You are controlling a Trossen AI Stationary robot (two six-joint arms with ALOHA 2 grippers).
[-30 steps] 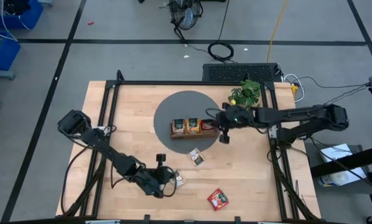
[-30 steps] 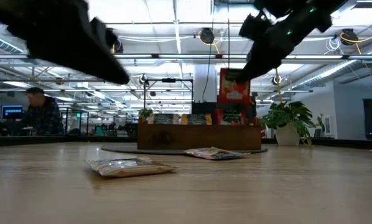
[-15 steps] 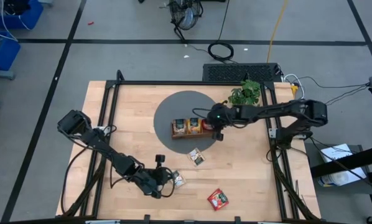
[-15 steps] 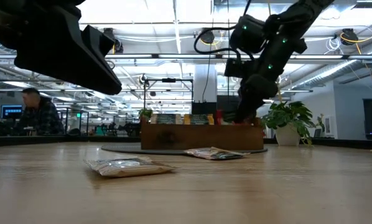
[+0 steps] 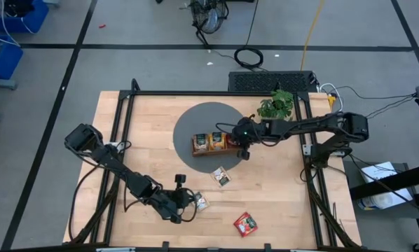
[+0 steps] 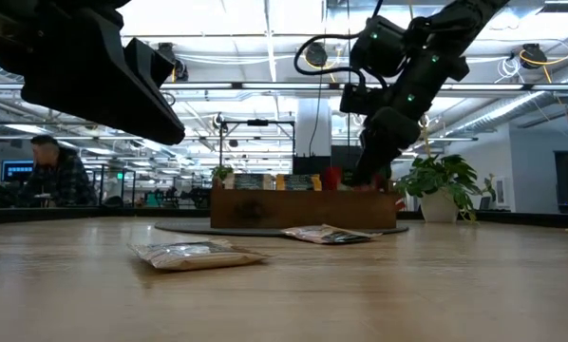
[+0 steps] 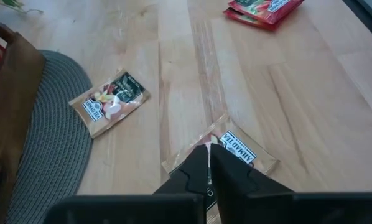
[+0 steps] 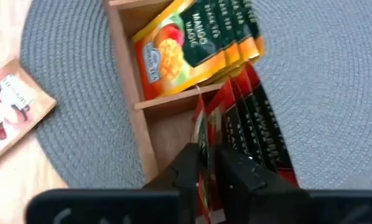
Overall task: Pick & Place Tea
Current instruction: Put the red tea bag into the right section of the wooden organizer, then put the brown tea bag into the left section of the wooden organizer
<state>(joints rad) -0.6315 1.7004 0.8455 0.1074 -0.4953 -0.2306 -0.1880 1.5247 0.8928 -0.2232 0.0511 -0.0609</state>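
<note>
Right end effector (image 8: 208, 163) is lowering a red sachet (image 8: 206, 134), pinched upright, into tray (image 5: 211, 148) end slot; left end effector (image 7: 209, 163) is hovering nearly shut above worktop sachet (image 7: 236, 149).

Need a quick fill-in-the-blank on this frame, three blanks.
1. The wooden tray sits on a round ____ mat.
2. The right pincer is lowering a ____ sachet into the tray.
3. The left pincer hovers above a sachet lying on the ____.

Answers: grey; red; table
</note>
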